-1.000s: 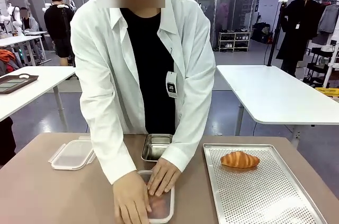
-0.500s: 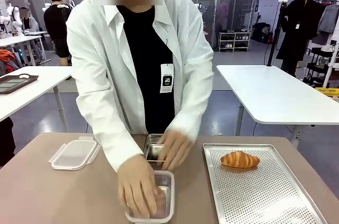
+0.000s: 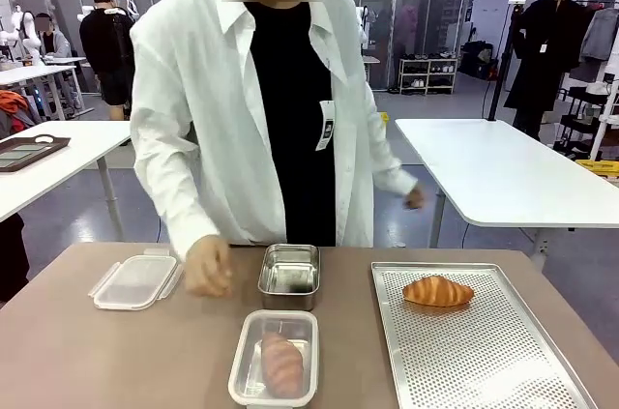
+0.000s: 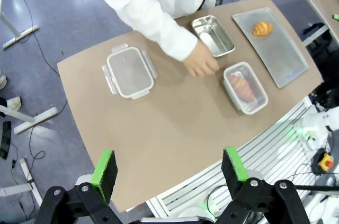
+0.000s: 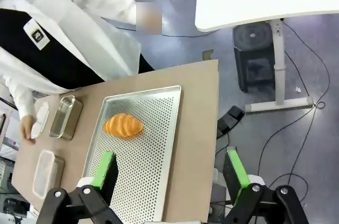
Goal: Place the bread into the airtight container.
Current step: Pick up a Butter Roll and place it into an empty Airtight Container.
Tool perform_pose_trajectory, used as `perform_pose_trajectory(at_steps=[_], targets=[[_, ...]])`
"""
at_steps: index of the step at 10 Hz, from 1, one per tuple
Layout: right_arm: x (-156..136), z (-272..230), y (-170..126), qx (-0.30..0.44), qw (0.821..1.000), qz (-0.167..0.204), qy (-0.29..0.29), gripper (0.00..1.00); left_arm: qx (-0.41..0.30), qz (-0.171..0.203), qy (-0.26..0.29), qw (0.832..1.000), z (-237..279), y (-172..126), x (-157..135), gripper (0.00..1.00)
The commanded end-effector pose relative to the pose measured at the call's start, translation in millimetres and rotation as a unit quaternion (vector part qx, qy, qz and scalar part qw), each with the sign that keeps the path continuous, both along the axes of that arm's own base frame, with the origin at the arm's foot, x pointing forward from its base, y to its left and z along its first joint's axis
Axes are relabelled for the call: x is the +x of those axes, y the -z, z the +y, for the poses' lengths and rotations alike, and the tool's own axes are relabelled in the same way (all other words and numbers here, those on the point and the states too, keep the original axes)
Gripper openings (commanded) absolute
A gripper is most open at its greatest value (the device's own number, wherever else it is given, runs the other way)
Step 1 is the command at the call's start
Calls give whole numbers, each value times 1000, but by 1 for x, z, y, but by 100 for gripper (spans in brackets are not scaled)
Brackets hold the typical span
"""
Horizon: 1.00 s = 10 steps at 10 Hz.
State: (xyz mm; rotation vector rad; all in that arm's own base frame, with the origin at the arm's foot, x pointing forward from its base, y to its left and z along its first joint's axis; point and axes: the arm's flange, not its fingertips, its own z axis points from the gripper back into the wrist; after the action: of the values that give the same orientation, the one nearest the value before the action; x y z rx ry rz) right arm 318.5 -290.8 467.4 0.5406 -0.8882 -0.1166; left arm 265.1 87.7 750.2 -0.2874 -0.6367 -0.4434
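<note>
Right tool (image 5: 169,164) spread wide, container (image 3: 238,377) bottom cropped

Bright, even overhead light leaves only faint soft shadows on the bench (image 3: 97,351) and a mild sheen on the metal tray (image 3: 484,361), the person's hand (image 3: 207,266) is smeared by motion, and both wrist views bow little toward their edges.
</note>
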Motion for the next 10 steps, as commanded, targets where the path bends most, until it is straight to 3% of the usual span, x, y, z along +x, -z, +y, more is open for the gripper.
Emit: perform_pose_trajectory(at_steps=[1,3,5,7,9,10], targets=[[0,-3,2,3,1000,-10,0,100,0,-2,8,1000,-1,0,-1,100],[0,0,0,0,1000,0,0,100,0,-2,8,1000,-1,0,-1,100],[22,62,-29,-127,991,-5,-49,100,0,-2,8,1000,-1,0,-1,100],[55,149,-54,-276,955,7,-110,100,0,-2,8,1000,-1,0,-1,100],[87,229,-53,-383,908,4,-170,100,0,-2,8,1000,-1,0,-1,100],[101,264,-42,-455,872,-16,-176,100,0,-2,8,1000,-1,0,-1,100]])
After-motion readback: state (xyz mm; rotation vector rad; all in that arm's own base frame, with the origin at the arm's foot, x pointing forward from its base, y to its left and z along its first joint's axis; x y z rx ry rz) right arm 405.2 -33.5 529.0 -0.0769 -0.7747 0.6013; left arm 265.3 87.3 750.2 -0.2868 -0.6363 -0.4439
